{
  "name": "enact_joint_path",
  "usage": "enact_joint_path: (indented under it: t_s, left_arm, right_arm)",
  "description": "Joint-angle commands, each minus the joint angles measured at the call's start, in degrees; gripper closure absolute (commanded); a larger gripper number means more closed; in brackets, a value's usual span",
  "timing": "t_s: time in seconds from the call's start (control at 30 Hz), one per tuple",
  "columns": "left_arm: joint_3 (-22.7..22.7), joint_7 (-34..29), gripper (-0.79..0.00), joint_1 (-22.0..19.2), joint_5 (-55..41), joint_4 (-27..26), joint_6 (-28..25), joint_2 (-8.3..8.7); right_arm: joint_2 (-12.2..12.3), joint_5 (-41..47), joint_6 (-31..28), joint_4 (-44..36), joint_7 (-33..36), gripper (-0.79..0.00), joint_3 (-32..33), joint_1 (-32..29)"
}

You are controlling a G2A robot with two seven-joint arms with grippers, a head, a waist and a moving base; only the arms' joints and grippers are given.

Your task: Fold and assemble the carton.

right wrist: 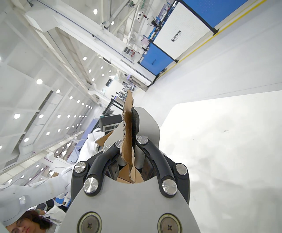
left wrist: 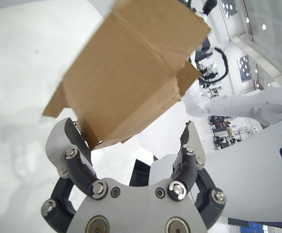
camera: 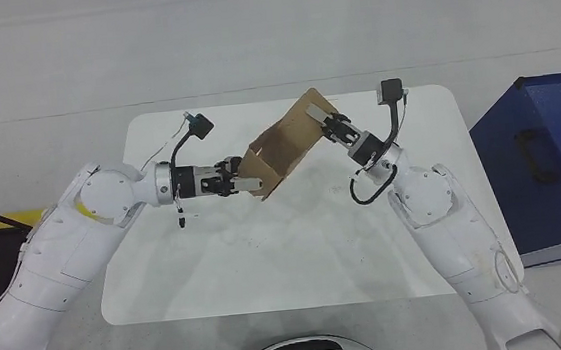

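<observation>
OK, brown carton [camera: 286, 146] is part-opened and tilted, over the far middle of the counter [camera: 268, 266], between the two arms; right pincer [camera: 328, 123] is clamped tight on a flap at the carton's far upper end; in the right wrist view the pincer [right wrist: 130, 125] has its pads pressed together with the thin corrugated edge of the carton [right wrist: 128, 103] sandwiched between them, and the flap edge sticks out past the fingertips; left pincer [camera: 249, 184] sits at the carton's lower end, toward the robot's left; in the left wrist view that pincer [left wrist: 130, 132] is spread wide, gripping nothing; one finger pad [left wrist: 76, 135] touches a small flap at the bottom corner of the carton [left wrist: 123, 72], the other finger [left wrist: 190, 141] stands well apart from the cardboard; carton body shows a crease line across its broad face and loose flaps at both ends; cannot tell if any corner rests on the counter; blue box [camera: 551, 166] sits beside the counter on the robot's right
</observation>
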Motion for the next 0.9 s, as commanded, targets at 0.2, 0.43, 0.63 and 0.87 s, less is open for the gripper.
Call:
enact_joint_path:
  t_s: [0.2, 0.43, 0.63, 0.87]
  left_arm:
    - [-13.7, -5.9, -0.785, 10.3, -13.9, 9.9, -11.2, 3.57]
    - [-15.4, -11.4, -0.785, 14.1, -19.9, 11.2, -10.3, 4.10]
    - [-9.2, -13.5, -0.785, 9.1, -23.4, 12.5, -0.5, 1.95]
    - [-7.4, -0.8, -0.785, 5.3, -18.2, 8.2, 6.3, 0.24]
  right_arm:
    - [0.5, 19.8, -9.5, 2.1, 8.0, 0.000, 5.3, -2.1]
    - [0.3, 30.0, -13.0, 4.1, 13.5, 0.000, 5.4, -1.1]
    - [0.3, 30.3, -13.1, 4.2, 13.8, 0.000, 5.2, -1.1]
    - [-0.1, 35.0, -10.7, 3.2, 11.9, 0.000, 4.5, -1.3]
